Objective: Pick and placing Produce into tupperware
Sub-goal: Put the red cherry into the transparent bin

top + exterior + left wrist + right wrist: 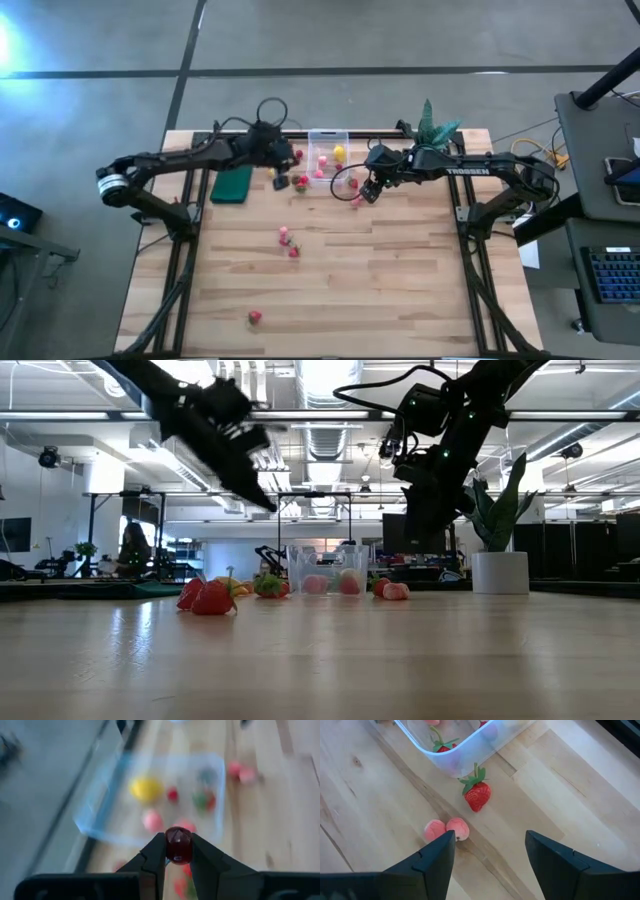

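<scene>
floor (350, 35): grey concrete, dark seams | ceiling (320, 385): exposed ducts, bright strip lights (industrial hall) | keyboard (612, 275): on side desk | person (130, 550): far back

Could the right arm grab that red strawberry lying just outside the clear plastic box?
Probably yes: the right end effector hangs open just short of the red strawberry, bare wood between them, though the clear plastic box sits close behind.
</scene>
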Robot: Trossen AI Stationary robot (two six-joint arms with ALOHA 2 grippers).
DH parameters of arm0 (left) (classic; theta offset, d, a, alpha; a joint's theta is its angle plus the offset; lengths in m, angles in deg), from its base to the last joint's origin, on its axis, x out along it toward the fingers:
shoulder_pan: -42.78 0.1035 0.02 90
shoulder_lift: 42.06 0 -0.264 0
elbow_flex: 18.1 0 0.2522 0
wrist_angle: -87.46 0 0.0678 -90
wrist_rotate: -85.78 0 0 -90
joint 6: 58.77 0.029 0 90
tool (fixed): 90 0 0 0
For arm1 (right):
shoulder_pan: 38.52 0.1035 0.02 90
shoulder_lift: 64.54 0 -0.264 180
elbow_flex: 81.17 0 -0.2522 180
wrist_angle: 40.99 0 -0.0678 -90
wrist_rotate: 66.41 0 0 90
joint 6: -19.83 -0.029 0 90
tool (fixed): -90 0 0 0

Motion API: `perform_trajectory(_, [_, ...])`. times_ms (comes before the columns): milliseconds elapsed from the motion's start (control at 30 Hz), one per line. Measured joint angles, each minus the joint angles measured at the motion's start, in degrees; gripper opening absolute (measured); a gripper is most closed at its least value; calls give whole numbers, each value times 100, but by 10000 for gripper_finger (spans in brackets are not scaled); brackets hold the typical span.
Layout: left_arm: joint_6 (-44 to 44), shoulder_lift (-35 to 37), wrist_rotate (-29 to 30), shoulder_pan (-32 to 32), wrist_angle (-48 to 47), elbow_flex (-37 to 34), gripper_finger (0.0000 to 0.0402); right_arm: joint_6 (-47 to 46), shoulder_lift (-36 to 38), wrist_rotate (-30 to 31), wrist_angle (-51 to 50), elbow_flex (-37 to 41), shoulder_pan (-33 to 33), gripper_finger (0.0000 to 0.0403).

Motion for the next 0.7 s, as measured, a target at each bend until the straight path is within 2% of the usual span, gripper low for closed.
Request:
perform_trajectory(100, [93,-379,-6,11,56,511,52,8,0,6,0,0,0,233])
perform_trajectory(267, [357,-1512,38,69,26,1412,52,-2,0,131,-4,0,0,233])
perform_trajectory(433, [347,-2616,882,189,-40,2322,60,-93,88,131,-71,0,24,233])
perform_trajectory(567, [299,-2930,896,189,-356,2821,106,-241,239,133,-143,0,37,233])
perform_trajectory(700, [-43,-2943,881,180,-510,2842,171,-309,364,143,-272,0,35,233])
